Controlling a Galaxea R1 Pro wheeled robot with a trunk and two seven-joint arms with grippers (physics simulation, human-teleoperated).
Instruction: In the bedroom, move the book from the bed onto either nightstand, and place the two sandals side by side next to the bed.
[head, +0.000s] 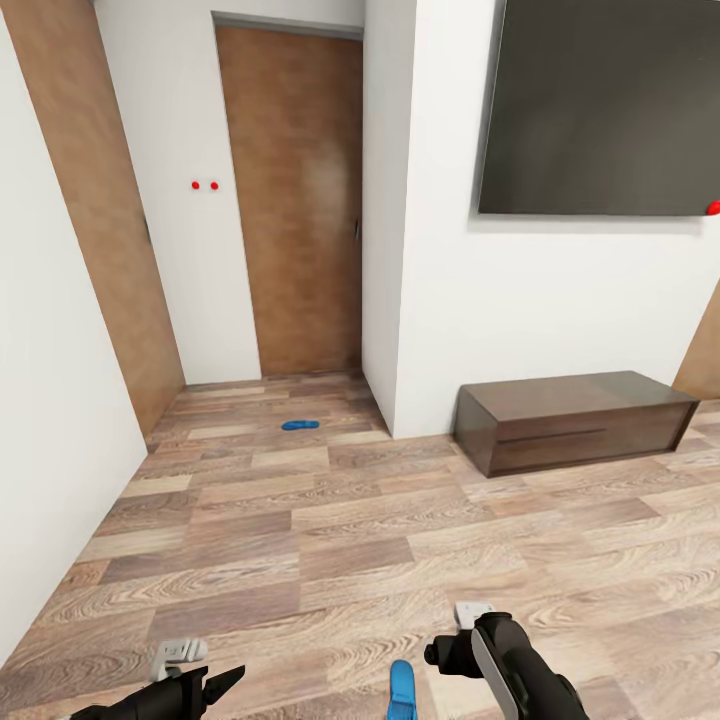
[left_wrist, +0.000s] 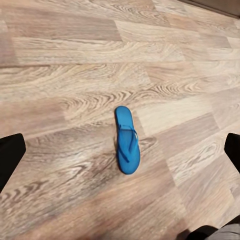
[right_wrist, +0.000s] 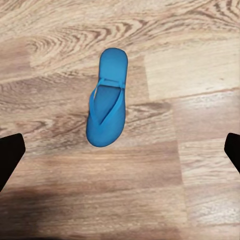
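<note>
Head view first, from the left: a plain white wall runs beside a tall slab of matte brown wood, then a white wall panel carrying two small red dots (head: 204, 185), then a flat brown wooden door (head: 292, 200) set back in a short alcove. The floor (head: 330, 540) is wood plank throughout, pale tan and grey-brown boards with strong swirling grain. On those boards in front of the door lies one blue sandal (head: 300, 425), small, flat and narrow with rounded ends. Down at the near edge the left gripper (head: 205, 682) shows dark pointed fingers under a pale grey fitting; from the left wrist view its two black fingers stand wide apart with nothing between them, and the near sandal (left_wrist: 127, 139) lies on the planks between and beyond them, a smooth bright blue sole with a thin Y-shaped thong. That same sandal (head: 402, 690) sits at the bottom edge of the head view, between the two arms. Just beside it is the right gripper (head: 468, 628), glossy black with a white cap; in the right wrist view its fingers are also spread wide and empty, the sandal (right_wrist: 106, 97) flat on the floor past them. Further right, a low dark brown cabinet (head: 575, 418) with a glossy top stands against the white wall under a large dark flat screen (head: 605, 105).
</note>
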